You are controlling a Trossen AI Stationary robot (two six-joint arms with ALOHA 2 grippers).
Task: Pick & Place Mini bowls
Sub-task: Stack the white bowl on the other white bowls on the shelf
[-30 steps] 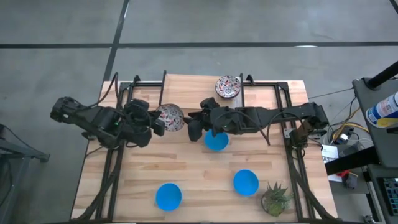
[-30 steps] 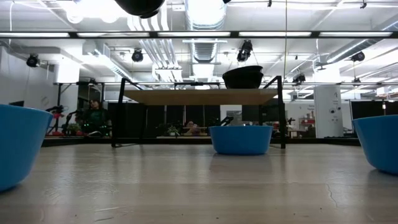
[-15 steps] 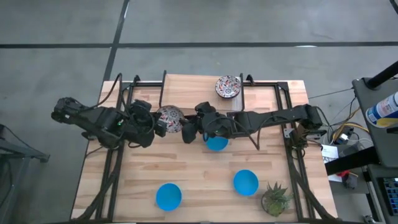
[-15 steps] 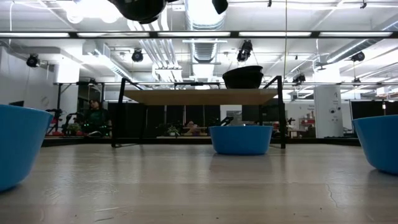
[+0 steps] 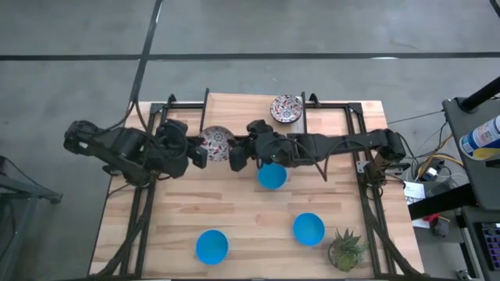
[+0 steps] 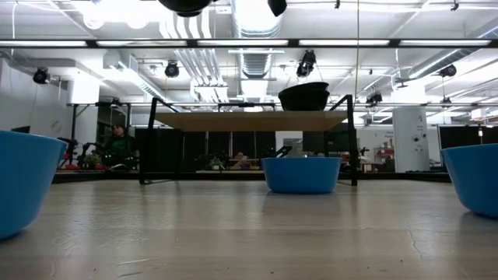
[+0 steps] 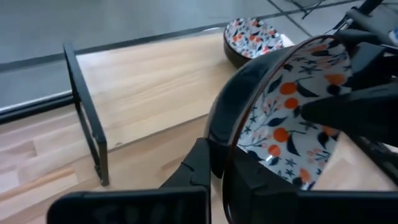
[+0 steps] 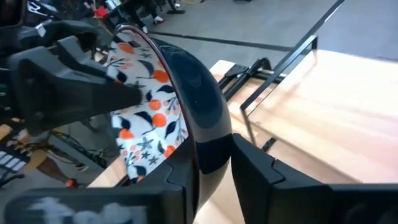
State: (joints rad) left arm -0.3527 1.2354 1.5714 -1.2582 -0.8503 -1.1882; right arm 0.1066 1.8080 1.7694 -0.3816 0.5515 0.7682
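Left gripper [image 5: 201, 151] clamps and right gripper [image 5: 233, 156] is closing on the rim of one floral bowl [image 5: 215, 144], held above the counter [image 5: 234, 218] near centre in the high view, with another floral bowl [image 5: 286, 108] at twelve o'clock and three blue bowls [image 5: 272, 176] toward six. Low view: blue bowls [image 6: 301, 174] rest on the counter. Left wrist view: fingers [image 7: 202, 163] pinch the bowl's rim [image 7: 292, 118]; right wrist view: fingers [image 8: 249, 165] straddle the opposite edge [image 8: 168, 93]
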